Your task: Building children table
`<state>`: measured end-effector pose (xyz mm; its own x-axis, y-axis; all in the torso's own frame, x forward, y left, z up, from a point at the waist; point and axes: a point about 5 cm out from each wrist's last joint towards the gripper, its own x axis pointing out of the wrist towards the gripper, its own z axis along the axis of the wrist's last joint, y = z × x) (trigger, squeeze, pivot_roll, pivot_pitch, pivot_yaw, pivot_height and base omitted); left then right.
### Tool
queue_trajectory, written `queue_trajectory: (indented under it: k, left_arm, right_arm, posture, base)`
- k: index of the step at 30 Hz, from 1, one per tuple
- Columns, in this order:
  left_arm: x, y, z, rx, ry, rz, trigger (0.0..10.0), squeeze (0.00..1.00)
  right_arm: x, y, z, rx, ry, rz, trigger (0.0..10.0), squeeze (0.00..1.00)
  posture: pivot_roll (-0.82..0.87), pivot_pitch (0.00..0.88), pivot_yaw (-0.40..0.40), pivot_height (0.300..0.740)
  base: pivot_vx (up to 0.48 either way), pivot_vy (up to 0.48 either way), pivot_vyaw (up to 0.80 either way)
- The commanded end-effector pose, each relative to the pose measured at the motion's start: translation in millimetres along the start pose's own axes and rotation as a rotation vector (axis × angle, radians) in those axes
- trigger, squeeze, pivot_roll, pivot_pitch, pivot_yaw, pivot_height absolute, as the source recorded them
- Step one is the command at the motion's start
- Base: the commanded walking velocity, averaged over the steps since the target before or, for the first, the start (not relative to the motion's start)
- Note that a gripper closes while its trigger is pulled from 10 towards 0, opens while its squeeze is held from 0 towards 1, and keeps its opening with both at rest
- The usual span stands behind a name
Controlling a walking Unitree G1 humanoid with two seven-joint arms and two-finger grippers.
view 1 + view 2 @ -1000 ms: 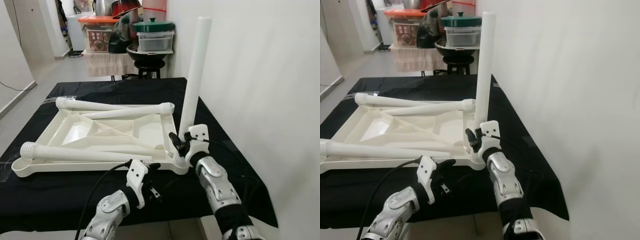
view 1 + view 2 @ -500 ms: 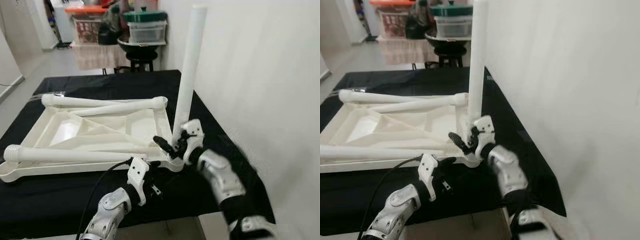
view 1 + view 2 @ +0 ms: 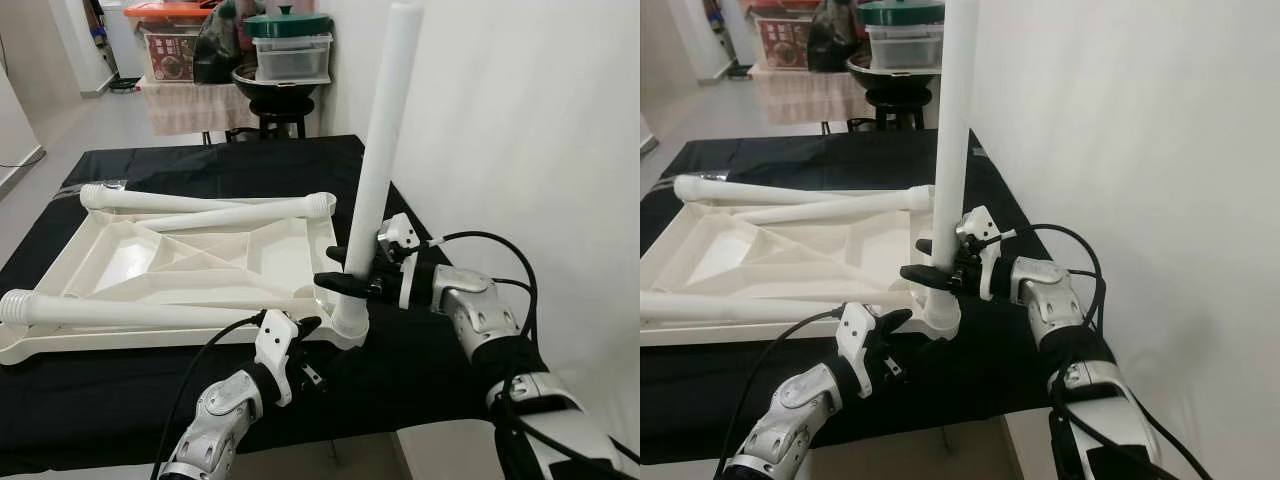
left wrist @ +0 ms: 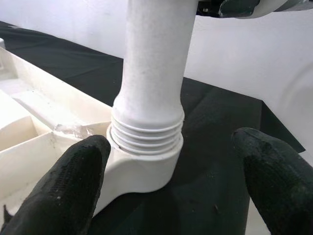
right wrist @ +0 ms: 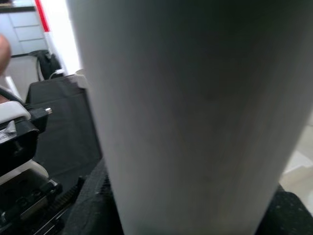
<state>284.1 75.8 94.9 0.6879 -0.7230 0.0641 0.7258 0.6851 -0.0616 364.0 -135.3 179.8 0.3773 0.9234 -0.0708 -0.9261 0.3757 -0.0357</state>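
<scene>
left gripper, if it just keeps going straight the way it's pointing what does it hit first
Most likely the threaded base of the upright leg, where it sits in the corner socket of the tabletop. The left gripper is open with the socket between its fingers; depth is hard to judge.

Black cloth-covered table (image 3: 200,160) against a plain white wall (image 3: 520,130) on the right, pale grey floor (image 3: 90,125) beyond its far edge, cloth-draped stand (image 3: 190,100) carrying storage boxes (image 3: 170,50), black stool (image 3: 275,120) with a green-lidded container (image 3: 292,50), even indoor light.
</scene>
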Motion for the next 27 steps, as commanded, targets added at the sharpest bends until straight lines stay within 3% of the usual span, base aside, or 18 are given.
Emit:
queue_trajectory:
  k: [1, 8, 9, 11, 12, 13, 14, 15, 17, 18, 21, 27]
  left_arm:
    - [0.5, -0.5, -2.7, -0.011, 0.012, 0.006, 10.0, 0.00]
    - [-0.3, -1.9, -1.9, -0.013, 0.009, 0.004, 10.0, 0.00]
    - [-1.1, -2.2, -1.7, -0.013, 0.009, 0.003, 10.0, 0.00]
    - [-1.4, -2.3, -1.6, -0.012, 0.008, 0.003, 10.0, 0.00]
    - [-2.6, -2.3, -1.5, -0.011, 0.008, 0.003, 10.0, 0.00]
    - [-2.6, -2.3, -1.5, -0.011, 0.008, 0.003, 10.0, 0.00]
    - [-3.8, -2.6, -0.7, -0.011, 0.007, 0.002, 10.0, 0.00]
    - [-4.5, -2.8, -0.1, -0.011, 0.006, 0.001, 10.0, 0.00]
    - [-6.2, -3.0, -1.3, -0.009, 0.010, 0.000, 10.0, 0.00]
    - [-6.3, -3.4, -1.1, -0.007, 0.011, -0.001, 10.0, 0.00]
    - [-7.1, -2.5, 0.2, -0.018, 0.005, 0.001, 10.0, 0.00]
    - [-7.2, -2.8, 1.6, -0.010, 0.003, 0.010, 10.0, 0.00]
  right_arm:
    - [4.4, 1.5, 2.0, -0.001, -0.013, 0.031, 0.0, 0.00]
    - [-1.3, 1.6, -11.4, 0.010, -0.022, -0.063, 0.0, 0.00]
    - [-0.7, 3.9, -25.0, 0.022, 0.020, -0.168, 0.0, 0.00]
    - [0.1, 4.7, -30.2, 0.026, 0.042, -0.211, 0.0, 0.00]
    - [6.9, 1.3, -41.9, 0.084, 0.052, -0.492, 0.0, 0.00]
    - [6.9, 1.3, -41.9, 0.084, 0.052, -0.492, 0.0, 0.00]
    - [11.9, 15.1, -64.1, 0.215, 0.081, -0.760, 0.0, 0.00]
    - [20.7, 35.2, -77.4, 0.258, 0.108, -0.837, 0.0, 0.00]
    - [39.6, 57.9, -79.6, 0.091, 0.164, -0.744, 0.0, 0.00]
    - [38.0, 48.6, -74.6, 0.065, 0.148, -0.772, 0.0, 0.00]
    - [33.4, 35.3, -66.5, 0.065, 0.111, -0.832, 0.0, 0.00]
    - [33.9, 40.4, -72.9, 0.095, 0.122, -0.836, 0.0, 0.00]
  posture:
    - [0.02, 0.000, -0.067, 0.740]
    - [0.01, 0.000, -0.062, 0.740]
    - [0.01, 0.000, -0.062, 0.740]
    - [0.01, 0.000, -0.062, 0.740]
    - [0.00, 0.000, -0.081, 0.740]
    - [0.00, 0.000, -0.081, 0.740]
    - [0.01, 0.000, -0.071, 0.740]
    - [0.01, 0.000, -0.071, 0.740]
    - [-0.01, 0.000, -0.051, 0.740]
    - [0.01, 0.000, -0.069, 0.740]
    - [0.01, 0.000, -0.074, 0.740]
    - [0.00, 0.000, -0.065, 0.740]
  base:
    - [0.000, 0.000, 0.00]
    - [0.000, 0.000, 0.00]
    - [0.000, 0.000, 0.00]
    - [0.000, 0.000, 0.00]
    - [0.000, 0.000, 0.00]
    - [0.000, 0.000, 0.00]
    - [0.000, 0.000, 0.00]
    - [0.000, 0.000, 0.00]
    - [0.000, 0.000, 0.00]
    - [0.000, 0.000, 0.00]
    - [0.000, 0.000, 0.00]
    - [0.000, 0.000, 0.00]
